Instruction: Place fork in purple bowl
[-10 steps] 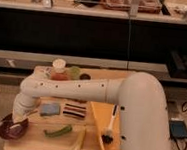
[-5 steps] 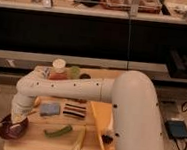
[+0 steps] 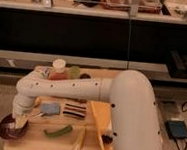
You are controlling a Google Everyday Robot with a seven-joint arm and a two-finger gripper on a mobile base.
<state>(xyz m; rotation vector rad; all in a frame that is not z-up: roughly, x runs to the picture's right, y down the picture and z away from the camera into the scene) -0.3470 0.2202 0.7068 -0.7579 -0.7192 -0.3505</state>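
- White arm [image 3: 86, 86] reaches across the wooden table [image 3: 34, 144] toward 8 o'clock, and the gripper [image 3: 19, 123] hangs right over the purple bowl [image 3: 7, 129].
- Whether it is clamped or spread, I cannot tell.
- Fork [image 3: 36, 116] shows as a thin pale sliver at the gripper's 2 o'clock, slanting down toward the bowl, beside the blue sponge [image 3: 50, 108].
- Green vegetable [image 3: 58, 131] lies at the bowl's 3 o'clock, yellow stick [image 3: 79, 140] just beyond it.
- Striped block [image 3: 75, 110] lies at the sponge's 3 o'clock.
- Orange board [image 3: 99, 123] runs under the arm; a cup [image 3: 59, 66] stands at the far edge.
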